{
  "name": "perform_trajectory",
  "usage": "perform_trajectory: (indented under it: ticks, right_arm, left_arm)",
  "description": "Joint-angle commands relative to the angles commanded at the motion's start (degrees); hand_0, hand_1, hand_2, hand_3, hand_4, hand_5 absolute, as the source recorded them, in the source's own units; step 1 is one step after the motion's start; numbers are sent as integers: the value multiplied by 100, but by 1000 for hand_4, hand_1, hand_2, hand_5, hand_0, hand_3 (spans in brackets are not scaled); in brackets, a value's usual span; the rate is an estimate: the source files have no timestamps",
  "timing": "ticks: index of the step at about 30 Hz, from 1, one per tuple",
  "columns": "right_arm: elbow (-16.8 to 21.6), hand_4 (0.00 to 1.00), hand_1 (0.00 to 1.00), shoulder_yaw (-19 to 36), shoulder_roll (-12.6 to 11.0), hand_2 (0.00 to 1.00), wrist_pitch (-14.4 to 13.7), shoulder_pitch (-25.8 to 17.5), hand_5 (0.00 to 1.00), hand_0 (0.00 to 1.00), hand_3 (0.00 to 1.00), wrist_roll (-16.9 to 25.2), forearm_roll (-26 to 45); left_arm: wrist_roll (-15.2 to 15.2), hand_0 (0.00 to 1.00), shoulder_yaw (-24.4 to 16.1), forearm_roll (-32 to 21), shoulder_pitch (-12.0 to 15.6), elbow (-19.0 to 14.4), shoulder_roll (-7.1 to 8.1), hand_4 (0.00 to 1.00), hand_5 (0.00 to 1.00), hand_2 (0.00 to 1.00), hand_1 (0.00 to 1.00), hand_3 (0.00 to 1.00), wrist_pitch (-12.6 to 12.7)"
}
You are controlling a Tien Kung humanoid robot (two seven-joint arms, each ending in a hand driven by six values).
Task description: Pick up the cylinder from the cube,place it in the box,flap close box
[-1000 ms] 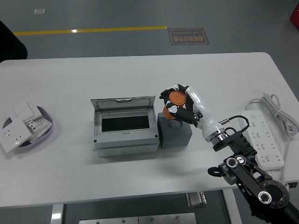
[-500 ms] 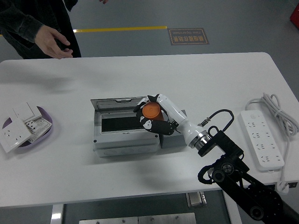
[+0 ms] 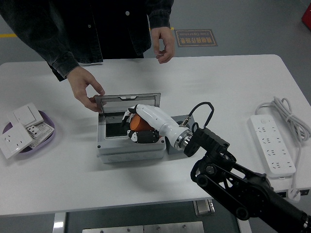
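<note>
My right hand (image 3: 137, 127) reaches in from the lower right and is shut on the orange cylinder (image 3: 139, 124), holding it down inside the open grey box (image 3: 129, 151). The box's clear flap (image 3: 127, 99) stands raised at the back. A person at the far side holds the flap's left corner with one hand (image 3: 87, 90). The dark grey cube (image 3: 171, 144) sits right of the box, mostly hidden behind my wrist. My left arm is out of view.
A purple tray (image 3: 48, 138) with white switches and sockets sits at the left edge. A white power strip (image 3: 272, 145) with a coiled cable lies at the right. The person's other hand (image 3: 164, 44) hovers above the table's far side.
My right hand carried the cylinder left from the cube and lowered it into the box. A person stepped up to the far side and took hold of the flap.
</note>
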Motion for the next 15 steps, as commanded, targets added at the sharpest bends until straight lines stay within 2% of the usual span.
perform_trajectory:
  ticks: [9, 14, 15]
  right_arm:
    - [-376, 2, 248, -263, 179, 347, 174, 392, 2, 102, 322, -209, -582]
    - [-580, 2, 248, -239, 237, 347, 409, 537, 2, 102, 322, -292, -771]
    - [-615, 2, 257, -228, 252, 350, 475, 564, 2, 137, 327, -309, -830]
  left_arm:
    - [3, 638, 6, 21, -16, 0, 11, 773, 324, 676, 674, 715, -8]
    - [10, 638, 5, 44, -17, 0, 20, 773, 324, 676, 674, 715, -10]
    - [10, 638, 6, 48, -17, 0, 20, 773, 325, 676, 674, 716, -11]
